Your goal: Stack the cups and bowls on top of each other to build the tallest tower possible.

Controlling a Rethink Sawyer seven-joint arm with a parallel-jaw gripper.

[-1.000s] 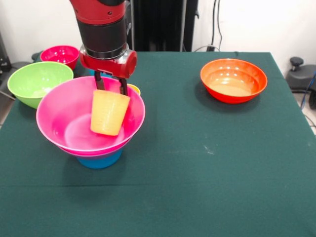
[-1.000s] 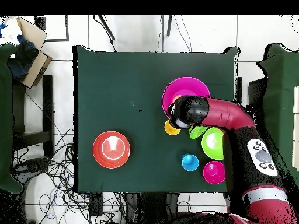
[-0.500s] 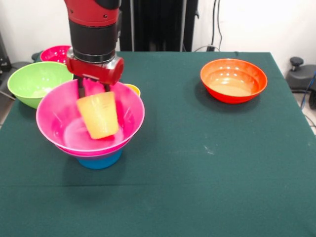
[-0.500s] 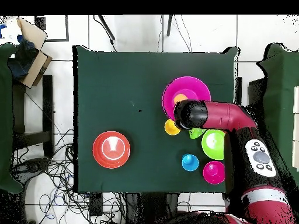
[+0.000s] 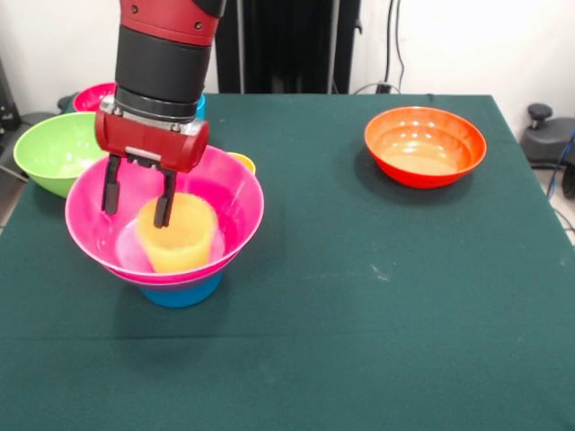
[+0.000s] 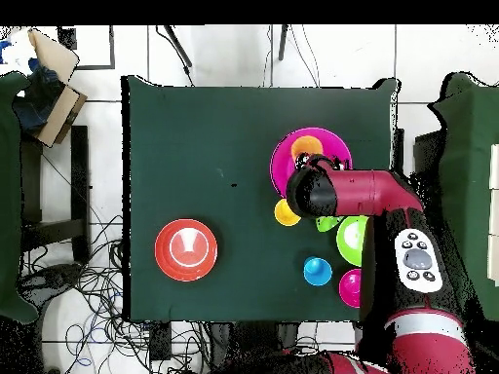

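At frame left, the red-and-black gripper [image 5: 137,196] stands with jaws spread – gripping nothing – one finger over the pale ribbed yellow plastic cup [image 5: 177,233] sitting mouth-up inside the wide glossy pink bowl [image 5: 235,191]; lifting carelessly could snag the rim and topple the stack.

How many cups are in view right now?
3. A pale yellow cup sits inside the pink bowl. An orange-yellow cup stands just outside that bowl. A sky blue cup stands beside the red bowl. The arm mostly hides the sky blue one in the front view.
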